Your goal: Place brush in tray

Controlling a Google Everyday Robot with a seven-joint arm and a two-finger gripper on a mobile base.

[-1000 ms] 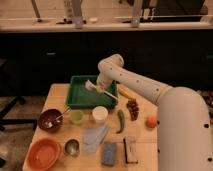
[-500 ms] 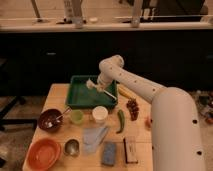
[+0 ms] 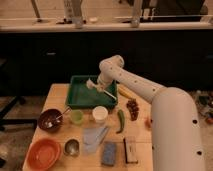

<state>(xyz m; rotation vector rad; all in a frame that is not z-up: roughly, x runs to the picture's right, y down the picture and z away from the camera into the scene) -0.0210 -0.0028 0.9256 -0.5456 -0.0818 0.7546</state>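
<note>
The gripper (image 3: 101, 85) hangs over the right half of the tray (image 3: 77, 100), fingers opening to release the brush (image 3: 100, 88), so the placing step is underway; next, finish the release.

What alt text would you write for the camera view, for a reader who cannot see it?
A white robot arm reaches over a large green plastic tray on a wooden table; its gripper is above the tray's right side, with a slim white-handled brush at it. Nearby stand an orange bowl and a white cup.
</note>
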